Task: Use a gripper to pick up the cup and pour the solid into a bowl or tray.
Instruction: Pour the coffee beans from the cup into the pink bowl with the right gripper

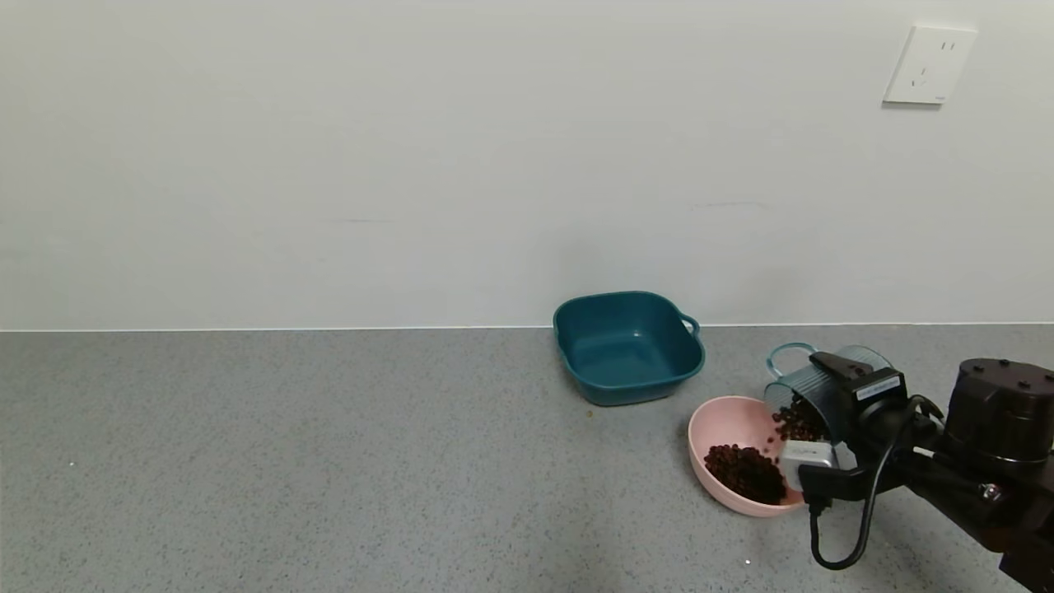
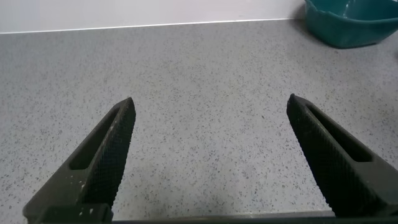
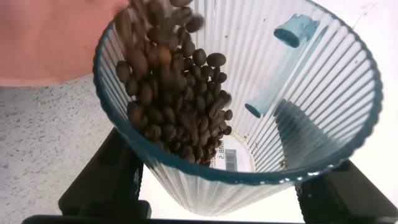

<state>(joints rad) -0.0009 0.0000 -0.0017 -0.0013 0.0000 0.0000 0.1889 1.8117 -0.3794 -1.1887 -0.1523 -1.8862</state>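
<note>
My right gripper point(image 1: 832, 420) is shut on the ribbed blue-grey cup point(image 1: 811, 387) and holds it tipped on its side, mouth over the pink bowl point(image 1: 725, 428). Dark brown beans point(image 1: 745, 473) lie piled in the bowl and more spill from the cup's mouth point(image 1: 795, 424). In the right wrist view the cup point(image 3: 298, 112) fills the frame between my fingers point(image 3: 102, 180), with beans point(image 3: 171, 99) sliding toward its rim and the pink bowl point(image 3: 43, 37) beyond. My left gripper point(image 2: 210, 106) is open and empty over bare counter.
A dark teal square basin point(image 1: 627, 346) stands behind the bowl near the wall; its edge shows in the left wrist view point(image 2: 354, 22). A small tan speck lies by the basin. The grey speckled counter point(image 1: 288, 461) stretches to the left.
</note>
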